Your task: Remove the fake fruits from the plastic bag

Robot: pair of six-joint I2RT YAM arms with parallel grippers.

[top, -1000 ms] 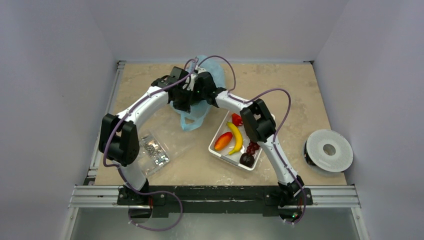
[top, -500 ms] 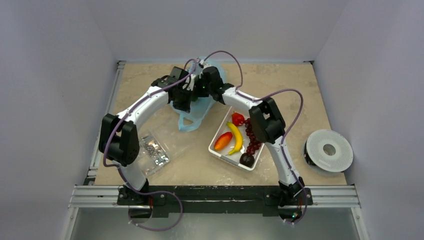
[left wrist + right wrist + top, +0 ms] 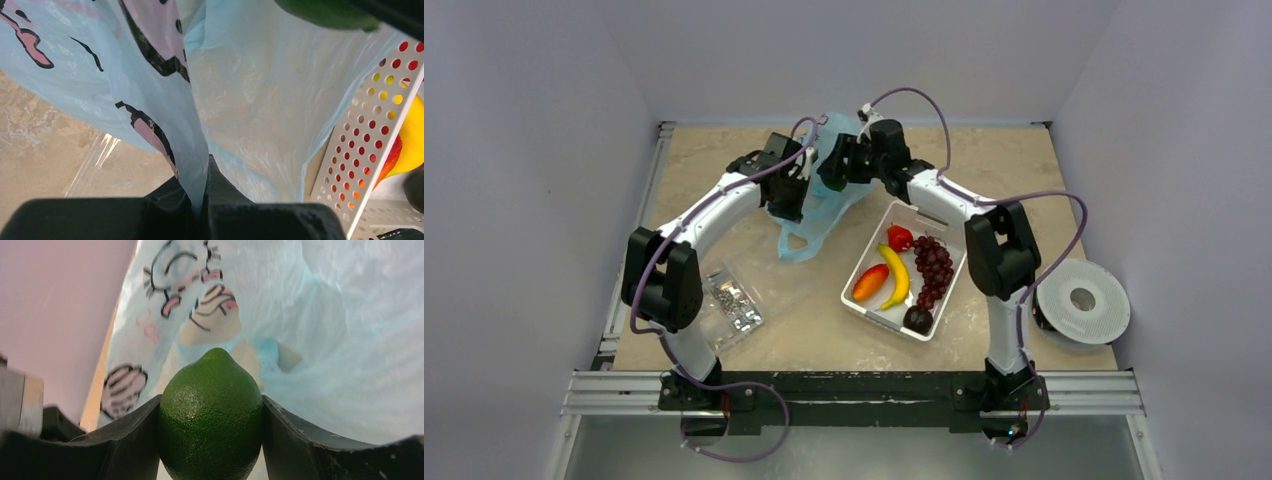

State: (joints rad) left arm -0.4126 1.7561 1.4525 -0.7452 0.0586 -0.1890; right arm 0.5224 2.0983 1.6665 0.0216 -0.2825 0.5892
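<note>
1. We are holding the green fruit (image 3: 211, 427) in the right gripper (image 3: 211, 407), its two fingers pressing on opposite flanks at the widest part.
2. The fruit is hanging at the far side of the table, just beside the mouth of the plastic bag (image 3: 809, 228). From these views we cannot tell whether it is fully clear of the film.
3. We are pinching a fold of the bag in the left gripper (image 3: 204, 200), with the jaws together on the thin film and the bag's loose end lying on the table.
4. The grape bunch (image 3: 934, 268), mango (image 3: 870, 282), small red fruit (image 3: 900, 238) and plum (image 3: 917, 319) are lying in the white tray (image 3: 884, 319), alongside a banana (image 3: 895, 277).
5. We are judging slip as the main risk. The skin is glossy and rounded, so a quick swing could squeeze the fruit out of the grip. It would then drop back into the bag or roll across the table.
6. We are also watching for the film clinging to the fruit or fingers. Pulling away could then drag the bag, tear it or strip it from the left pinch.
7. The tray is filling up, so a release from too high could bounce the fruit off the others and over the wall.
</note>
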